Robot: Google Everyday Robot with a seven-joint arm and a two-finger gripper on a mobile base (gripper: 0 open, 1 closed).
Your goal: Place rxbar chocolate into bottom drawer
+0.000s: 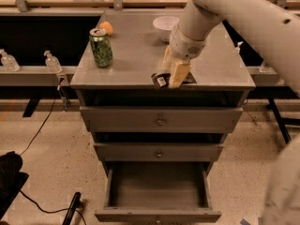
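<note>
**A:** Where is your tool?

**B:** My tool (174, 78) points down over the desk (136, 55), at about 5 o'clock on its top, right at the near edge. My arm comes down to it from 1 o'clock.

**A:** Spread or pressed together?

**B:** It is pinching the rxbar chocolate (160, 80). The tan fingers (178, 73) cross the bar's middle, so the wrapper sticks out on both sides, toward 9 and toward 3 o'clock.

**A:** How does the bar look?

**B:** Small, flat and rectangular, in a dark brown-black wrapper. The end toward 9 o'clock carries a small white label patch. It lies roughly level along the desk's front edge. I cannot tell whether it rests on the surface or hangs just above it.

**A:** And the bottom drawer?

**B:** The bottom drawer (157, 214) is pulled out, straight below the bar toward 6 o'clock, and its grey floor shows. The top drawer (160, 120) and the middle drawer (159, 152) above it are pushed in, each with a small round knob.

**A:** What else is on the desk?

**B:** A green patterned can (101, 48) stands upright at 9 o'clock, well apart from the bar. An orange fruit (106, 28) sits just behind it at 11, and a white bowl (164, 25) sits at 12.
</note>
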